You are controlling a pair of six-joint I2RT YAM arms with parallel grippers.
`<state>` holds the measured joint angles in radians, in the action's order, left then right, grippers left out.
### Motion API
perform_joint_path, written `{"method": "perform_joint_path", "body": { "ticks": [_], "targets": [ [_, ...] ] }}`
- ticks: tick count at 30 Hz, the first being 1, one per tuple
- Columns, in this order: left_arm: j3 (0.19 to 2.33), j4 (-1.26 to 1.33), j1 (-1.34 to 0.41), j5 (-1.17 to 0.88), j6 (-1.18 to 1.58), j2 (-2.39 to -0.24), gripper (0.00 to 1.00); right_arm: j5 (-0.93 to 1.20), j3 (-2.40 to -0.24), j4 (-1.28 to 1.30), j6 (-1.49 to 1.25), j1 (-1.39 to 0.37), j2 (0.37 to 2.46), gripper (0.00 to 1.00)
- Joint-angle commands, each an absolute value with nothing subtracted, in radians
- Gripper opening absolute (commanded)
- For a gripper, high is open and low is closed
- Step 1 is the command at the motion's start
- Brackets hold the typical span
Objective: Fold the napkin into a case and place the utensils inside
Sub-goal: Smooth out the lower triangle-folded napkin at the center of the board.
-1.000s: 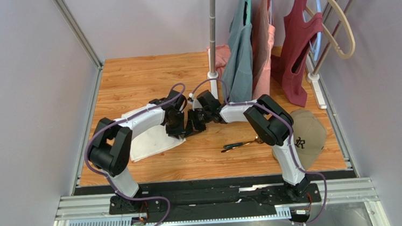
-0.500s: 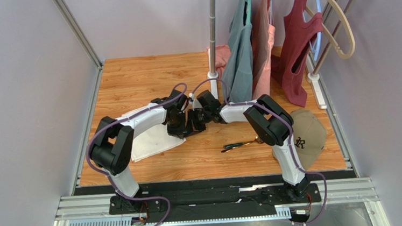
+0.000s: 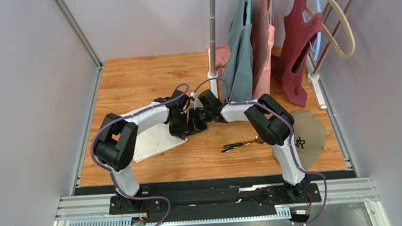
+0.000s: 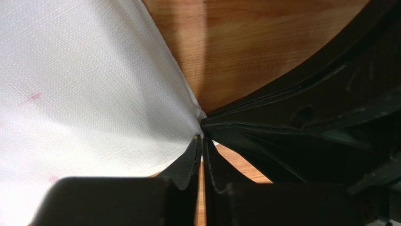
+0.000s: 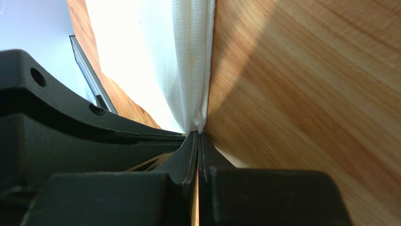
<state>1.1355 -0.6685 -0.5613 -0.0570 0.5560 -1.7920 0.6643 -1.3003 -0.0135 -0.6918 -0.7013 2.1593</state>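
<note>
Left tool [image 4: 202,141]: its fingers are pressing together and pinching a corner of the napkin [image 4: 84,94], and the cloth is fanning out from the tips in soft creases.
Right tool [image 5: 197,137]: its fingers are closing flat against each other and clamping the napkin where its doubled edge is narrowing to a point just above the tips.
Meeting place: in the top view both tools are sitting nose to nose near the middle of the desk [image 3: 141,80], at the napkin's right corner.
Napkin: it is lying on the left half of the desk, partly under the left arm, with its right corner going into both tools.
Utensils [image 3: 240,144]: they are lying close together on the desk, nearer than both tools and to their right, apart from the napkin and touching neither tool.
Textures: the napkin is showing as white, finely woven cloth with a stitched hem. The desk is showing warm wood grain. The utensils are showing dark slim handles and a glinting end.
Cap [image 3: 307,134]: tan and rounded, it is resting at the desk's near right edge.
</note>
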Motion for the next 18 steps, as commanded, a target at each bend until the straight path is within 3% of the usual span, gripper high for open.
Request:
{"method": "perform_joint_path", "body": {
  "ticks": [1,4,6,7,13,18],
  "targets": [
    [1.144,-0.595,-0.568,-0.123,0.578,-1.763,0.25,0.64,-1.308,0.027,-0.666,-0.693,2.123,0.0],
    [1.15,-0.62,-0.568,-0.146,0.589,-1.663,0.41,0.595,-1.336,0.105,-0.592,-0.672,2.129,0.0],
    [1.161,-0.656,-0.561,-0.147,0.581,-1.555,0.73,0.556,-1.391,0.165,-0.536,-0.66,2.14,0.01],
    [1.167,-0.679,-0.545,-0.144,0.571,-1.517,0.79,0.522,-1.413,0.249,-0.464,-0.66,2.138,0.04],
    [1.108,-0.773,-0.289,-0.221,0.502,-1.228,0.74,0.312,-1.555,0.463,-0.334,-0.709,2.043,0.33],
    [1.039,-0.811,-0.007,-0.314,0.454,-1.121,0.7,0.264,-1.666,0.56,-0.322,-0.797,2.034,0.42]
  ]
}}
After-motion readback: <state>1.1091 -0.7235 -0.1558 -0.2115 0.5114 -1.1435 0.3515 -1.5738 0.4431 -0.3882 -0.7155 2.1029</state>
